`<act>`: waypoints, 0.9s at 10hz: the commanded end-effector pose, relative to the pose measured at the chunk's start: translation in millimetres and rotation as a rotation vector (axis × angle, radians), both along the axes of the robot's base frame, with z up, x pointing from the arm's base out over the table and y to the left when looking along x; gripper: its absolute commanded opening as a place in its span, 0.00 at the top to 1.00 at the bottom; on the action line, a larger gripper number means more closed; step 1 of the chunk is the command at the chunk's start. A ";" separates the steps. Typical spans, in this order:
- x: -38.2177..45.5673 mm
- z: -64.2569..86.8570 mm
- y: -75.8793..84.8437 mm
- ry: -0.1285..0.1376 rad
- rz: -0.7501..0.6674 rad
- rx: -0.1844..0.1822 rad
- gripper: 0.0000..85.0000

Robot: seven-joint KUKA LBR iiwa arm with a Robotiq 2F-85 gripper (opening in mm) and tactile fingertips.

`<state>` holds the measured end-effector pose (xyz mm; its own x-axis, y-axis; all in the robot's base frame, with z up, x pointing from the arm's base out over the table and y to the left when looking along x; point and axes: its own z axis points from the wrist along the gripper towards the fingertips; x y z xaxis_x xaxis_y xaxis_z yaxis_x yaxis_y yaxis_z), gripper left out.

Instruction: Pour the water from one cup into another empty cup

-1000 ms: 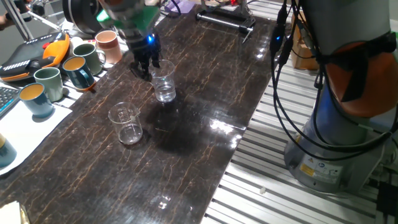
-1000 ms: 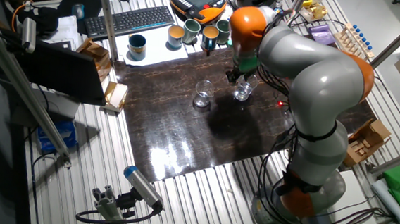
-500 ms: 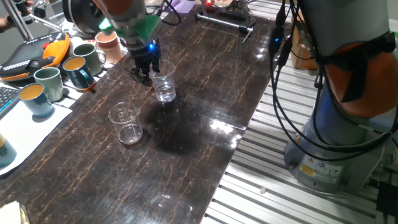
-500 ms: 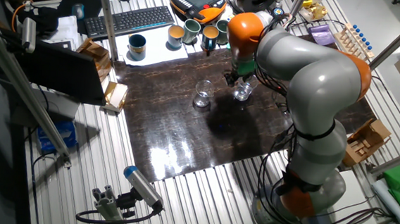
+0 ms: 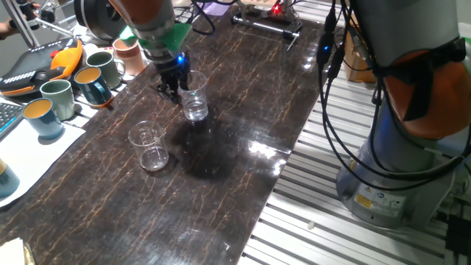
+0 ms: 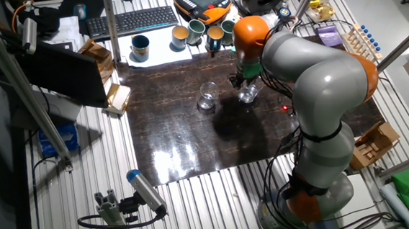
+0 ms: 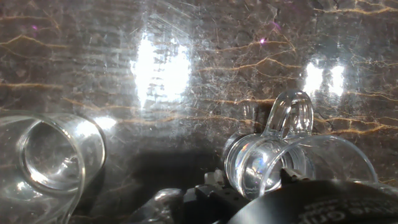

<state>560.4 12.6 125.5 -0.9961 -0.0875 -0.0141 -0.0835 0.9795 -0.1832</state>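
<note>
The taller clear cup (image 5: 194, 101) stands upright on the dark marbled table (image 5: 243, 88), with a glinting layer of water (image 5: 196, 112) at its bottom. My gripper (image 5: 171, 86) hangs low at this cup's left side, close against its rim, fingers apart. The other fixed view shows the same: gripper (image 6: 240, 80) beside the cup (image 6: 248, 95). The shorter empty cup (image 5: 149, 146) stands in front and to the left, also seen as the empty cup (image 6: 207, 97). In the hand view the water cup (image 7: 273, 165) fills the lower right and the empty cup (image 7: 50, 155) sits at the left.
Several coloured ceramic mugs (image 5: 81, 81) stand along the table's left edge beside an orange control pendant (image 5: 40, 62). A metal bar (image 5: 266, 24) lies at the far end. The robot's base (image 5: 405, 147) and cables rise off the table's right edge.
My gripper has come down a little and shifted right, closer to the water cup's rim. Neither cup has moved.
</note>
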 end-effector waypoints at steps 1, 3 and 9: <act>0.0 -0.6 -0.5 0.000 0.001 0.000 0.50; 0.0 -1.0 -0.8 0.006 0.008 0.001 0.56; 0.2 -0.6 -0.9 0.018 0.026 0.007 0.76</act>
